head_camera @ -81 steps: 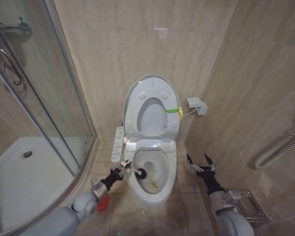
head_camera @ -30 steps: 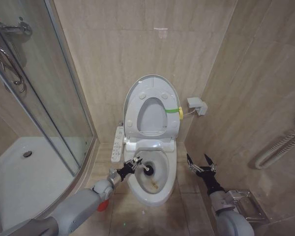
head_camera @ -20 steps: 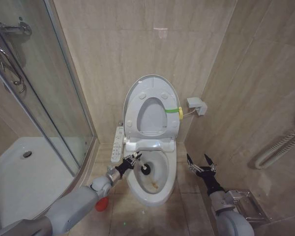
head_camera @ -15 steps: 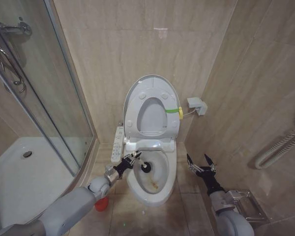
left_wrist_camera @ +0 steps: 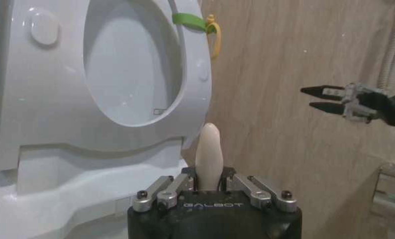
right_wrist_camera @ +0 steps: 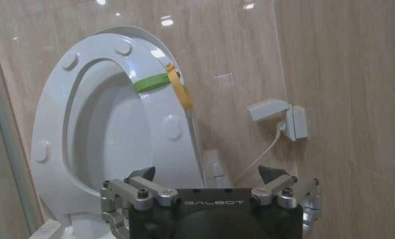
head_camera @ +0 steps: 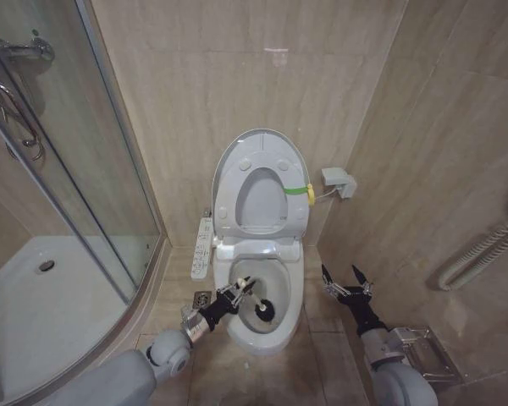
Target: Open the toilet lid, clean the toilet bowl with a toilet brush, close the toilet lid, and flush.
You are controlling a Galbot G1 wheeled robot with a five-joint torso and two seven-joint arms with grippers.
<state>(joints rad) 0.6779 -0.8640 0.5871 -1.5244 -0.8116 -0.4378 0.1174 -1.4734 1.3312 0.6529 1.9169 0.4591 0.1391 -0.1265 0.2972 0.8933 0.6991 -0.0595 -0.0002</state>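
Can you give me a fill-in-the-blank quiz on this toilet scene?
1. The lid stands ____.
2. The brush is held by the ____ gripper.
3. The brush's dark head sits inside the ____.
4. The right gripper, beside the bowl, has its fingers ____.

Missing words: open (raised); left; bowl; open

"GALBOT" on the left gripper [left_wrist_camera: 209, 191] housing and on the right gripper [right_wrist_camera: 211, 177] housing.
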